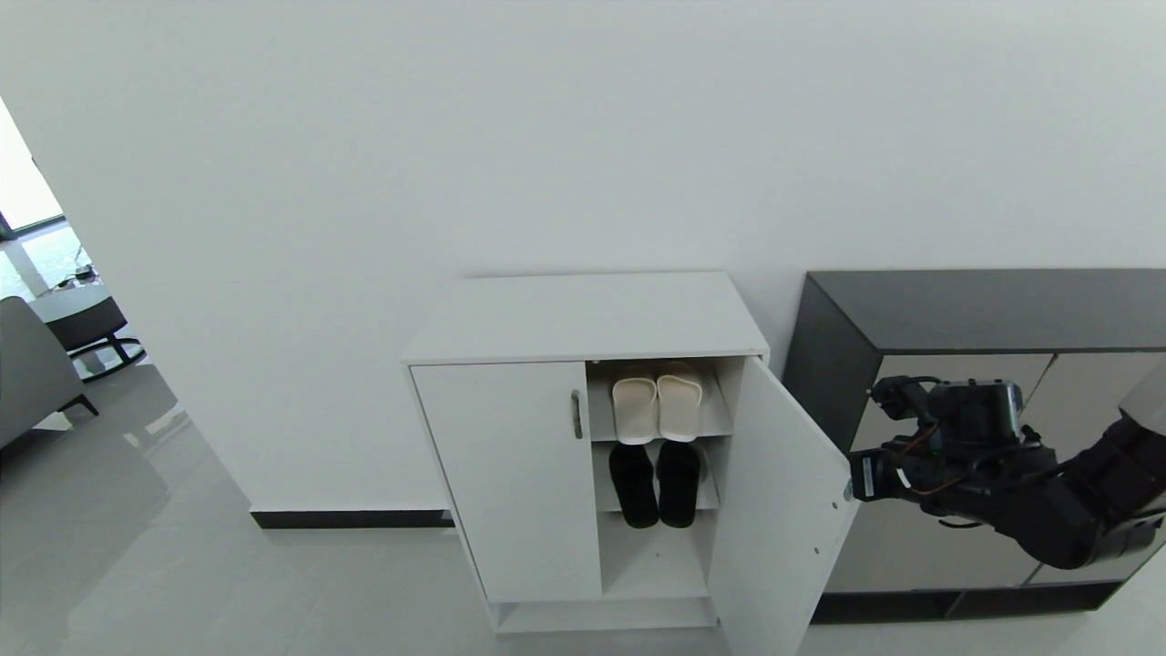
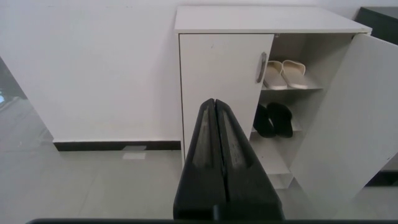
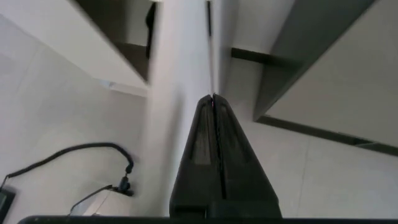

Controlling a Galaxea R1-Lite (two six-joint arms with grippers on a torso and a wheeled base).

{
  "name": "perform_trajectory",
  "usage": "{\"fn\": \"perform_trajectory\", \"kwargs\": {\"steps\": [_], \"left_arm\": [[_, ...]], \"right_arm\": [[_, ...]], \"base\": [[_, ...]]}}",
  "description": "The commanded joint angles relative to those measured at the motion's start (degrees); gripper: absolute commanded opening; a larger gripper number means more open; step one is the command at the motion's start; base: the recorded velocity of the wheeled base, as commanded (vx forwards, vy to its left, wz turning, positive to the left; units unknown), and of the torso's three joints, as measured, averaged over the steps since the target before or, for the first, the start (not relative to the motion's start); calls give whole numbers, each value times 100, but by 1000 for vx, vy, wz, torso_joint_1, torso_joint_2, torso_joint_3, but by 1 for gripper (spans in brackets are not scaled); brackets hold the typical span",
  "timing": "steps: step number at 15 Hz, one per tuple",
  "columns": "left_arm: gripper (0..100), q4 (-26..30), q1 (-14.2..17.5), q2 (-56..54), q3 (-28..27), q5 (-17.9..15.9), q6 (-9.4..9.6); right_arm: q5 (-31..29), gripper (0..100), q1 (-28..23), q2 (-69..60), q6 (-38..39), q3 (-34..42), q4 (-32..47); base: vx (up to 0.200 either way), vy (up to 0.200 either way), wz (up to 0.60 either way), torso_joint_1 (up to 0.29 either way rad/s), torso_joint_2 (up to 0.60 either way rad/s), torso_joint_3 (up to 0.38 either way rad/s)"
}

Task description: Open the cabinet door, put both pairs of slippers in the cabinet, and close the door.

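Observation:
The white cabinet stands against the wall with its right door swung open and its left door closed. A cream pair of slippers lies on the top shelf, a black pair on the shelf below. My right gripper is shut, its tip at the outer free edge of the open door; the right wrist view shows the shut fingers. My left gripper is shut on nothing, well back from the cabinet, facing the closed door and both pairs.
A dark cabinet with mirrored fronts stands right beside the open door. A grey chair and small table are far left. Glossy floor lies open in front. A black cable lies on the floor near my right arm.

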Motion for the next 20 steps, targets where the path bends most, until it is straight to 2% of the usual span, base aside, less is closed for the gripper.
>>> {"fn": "perform_trajectory", "kwargs": {"steps": [1, 4, 6, 20], "left_arm": [[0, 3, 0, 4, 0, 3, -6], [0, 3, 0, 4, 0, 3, -6], [0, -6, 0, 4, 0, 3, -6], [0, 3, 0, 4, 0, 3, -6]], "right_arm": [[5, 0, 355, 36, 122, 0, -2], [-21, 0, 987, -281, 447, 176, -11], [-21, 0, 1154, -641, 456, 308, -11], [-21, 0, 1207, -931, 447, 554, -196]], "base": [[0, 0, 0, 0, 0, 0], [0, 0, 0, 0, 0, 0], [0, 0, 0, 0, 0, 0], [0, 0, 0, 0, 0, 0]]}}
